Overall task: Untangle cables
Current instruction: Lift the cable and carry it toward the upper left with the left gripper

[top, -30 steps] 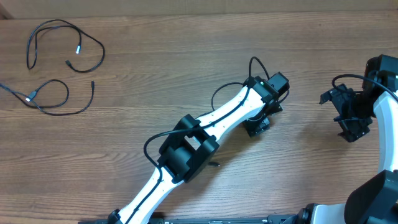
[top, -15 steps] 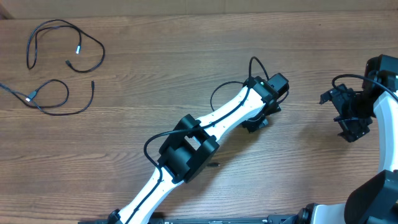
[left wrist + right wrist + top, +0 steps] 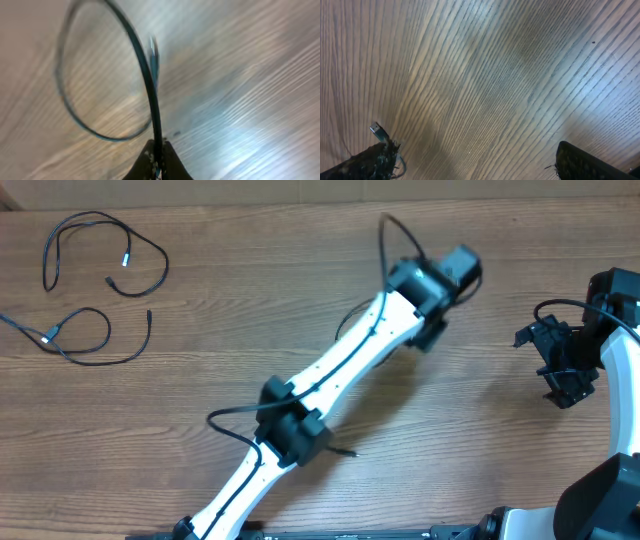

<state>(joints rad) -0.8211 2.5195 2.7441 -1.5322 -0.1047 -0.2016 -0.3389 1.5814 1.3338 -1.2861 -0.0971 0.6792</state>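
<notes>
Centrally, the left hand (image 3: 158,152) pinches a cable (image 3: 146,70) over open tabletop (image 3: 250,75).

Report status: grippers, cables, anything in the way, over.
Left gripper shut on one cable, loop blurred. Right gripper open, silver-tipped plug at one finger. Far left, upper cable and lower cable lie apart. No obstruction seen.

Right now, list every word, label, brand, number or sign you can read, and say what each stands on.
None readable.
Overhead: the cables, left arm, right arm and table show no print.
Left wrist: motion-blurred; the cable in the left claw shows no marking.
Right wrist: no text on the table or the right claw.
</notes>
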